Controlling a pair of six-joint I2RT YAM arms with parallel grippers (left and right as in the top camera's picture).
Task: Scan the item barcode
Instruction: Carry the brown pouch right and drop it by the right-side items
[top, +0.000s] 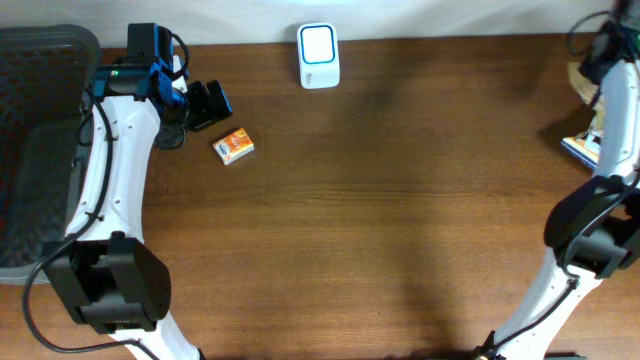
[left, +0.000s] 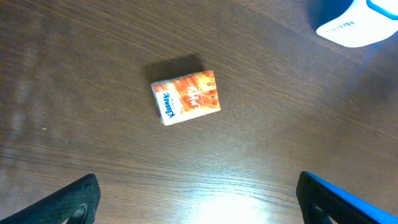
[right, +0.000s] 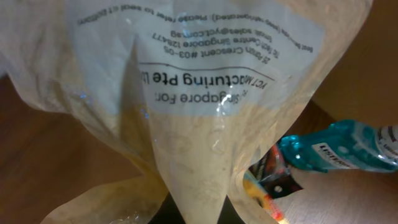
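Kleenex pack on the tabletop; printed clear bag clamped in the right claw.

The orange pack reads "Kleenex" across its left short end in the left wrist view. It lies flat, long axis tilted up to the right, just beside the left claw, whose fingers stand wide apart and touch nothing. The white-and-blue scanner sits at the far edge; in the left wrist view it is cut off and its grey lettering is too blurred to read. The bag's label hangs upside down: "Singapore" and "Pte" read, the finer lines do in part. The bag tapers into the shut right claw and hides most of it. Behind lies a teal packet, its label reading "Listerine".
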